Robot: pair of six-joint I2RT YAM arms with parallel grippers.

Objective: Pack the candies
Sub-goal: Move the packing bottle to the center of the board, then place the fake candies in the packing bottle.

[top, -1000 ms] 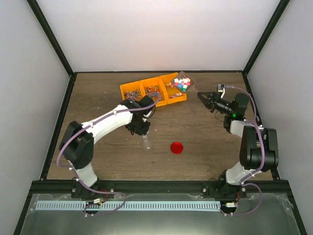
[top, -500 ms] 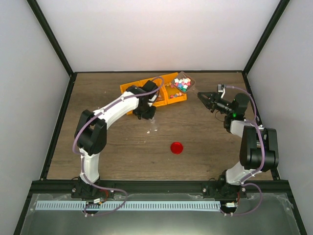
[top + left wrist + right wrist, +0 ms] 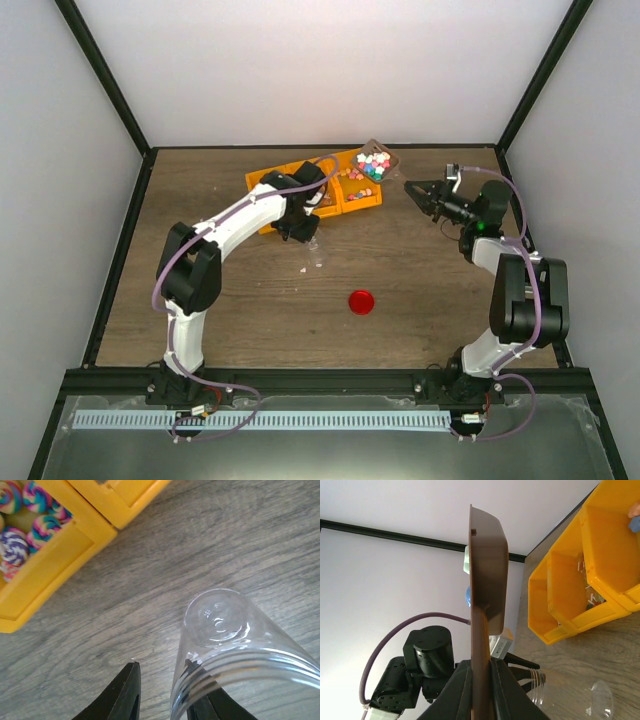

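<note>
The candies (image 3: 374,165), tiny multicoloured flower-like pieces, are heaped on a brown scoop (image 3: 383,156) over the right end of the orange trays (image 3: 275,185). My right gripper (image 3: 420,192) is shut on the scoop's handle. In the right wrist view the scoop (image 3: 487,570) stands edge-on between the right gripper's (image 3: 480,667) fingers, with candies (image 3: 468,597) peeping out behind it. The clear jar (image 3: 316,257) stands just in front of the trays. My left gripper (image 3: 162,665) is open astride the jar's (image 3: 235,645) rim: one finger inside, the other outside and clear of the wall.
The red lid (image 3: 361,301) lies alone on the wood nearer the arm bases. Swirled sweets (image 3: 30,515) fill one compartment of the orange tray (image 3: 75,540) beside the jar. Black frame posts and white walls close in the table.
The left arm carried the jar from mid-table back towards the trays, and its jaws have parted. The right gripper with the loaded scoop shifted slightly further back.
</note>
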